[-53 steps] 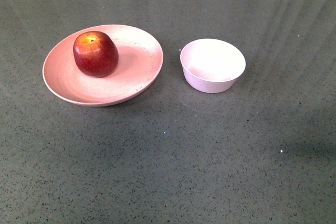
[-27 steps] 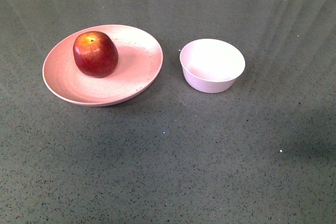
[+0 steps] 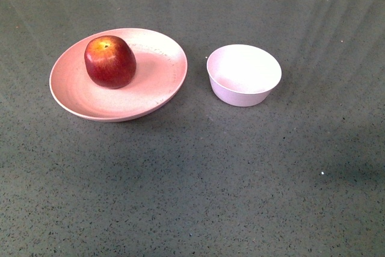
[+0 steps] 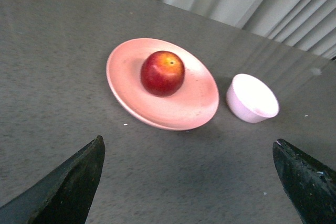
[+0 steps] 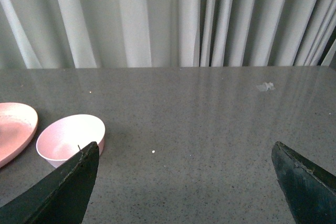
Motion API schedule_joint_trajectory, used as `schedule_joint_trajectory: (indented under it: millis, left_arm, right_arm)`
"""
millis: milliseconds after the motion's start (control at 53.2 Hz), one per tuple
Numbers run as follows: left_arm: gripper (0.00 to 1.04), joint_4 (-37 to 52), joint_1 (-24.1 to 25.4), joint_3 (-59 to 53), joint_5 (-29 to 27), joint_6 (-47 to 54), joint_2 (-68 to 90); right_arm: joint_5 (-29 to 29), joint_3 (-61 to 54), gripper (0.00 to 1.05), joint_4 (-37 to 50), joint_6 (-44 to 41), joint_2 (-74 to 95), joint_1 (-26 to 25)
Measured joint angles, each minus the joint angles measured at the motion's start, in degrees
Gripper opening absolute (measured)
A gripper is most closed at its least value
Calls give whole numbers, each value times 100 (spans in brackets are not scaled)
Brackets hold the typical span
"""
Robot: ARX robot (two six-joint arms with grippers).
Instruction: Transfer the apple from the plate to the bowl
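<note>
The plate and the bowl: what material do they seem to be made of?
The plate: matte salmon pink with faint speckles, probably plastic such as melamine, possibly ceramic. The bowl: pale pink-white, smooth with a soft sheen and thin rim, likely similar plastic; the look leaves it open.

The left gripper [image 4: 188,141] showed two matte black fingers [image 4: 68,187], wedge-shaped and tapering from broad bases to blunt tips. The right gripper [image 5: 185,145] had the same dark, textured, lightly speckled wedges.

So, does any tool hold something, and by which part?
Nothing is held: the left tool and the right tool are open; the apple sits on the plate.
</note>
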Motion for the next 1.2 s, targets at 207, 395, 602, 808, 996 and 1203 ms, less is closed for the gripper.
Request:
schedule_joint_trajectory:
  millis: [207,395,602,808,996,1203]
  left_arm:
    - [96,1867,-350,688,-234,-439,2509]
    - [96,2881,-647,1416,-625,-516,4559]
    - [96,3268,-1001,2048,-833,-503,5952]
    - [96,3377,-1246,2767,-1123,-133,7158]
    - [96,3377,-1405,3198,-1250,306,7764]
    - [96,3375,-1464,3545,-1432,579,8271]
  right_arm:
    - [15,0,96,0,2,-2,0]
    - [15,0,96,0,2,-2,0]
    - [15,0,96,0,2,-2,0]
    - [15,0,96,0,2,-2,0]
    - [15,0,96,0,2,-2,0]
    - [15,0,96,0,0,-2,0]
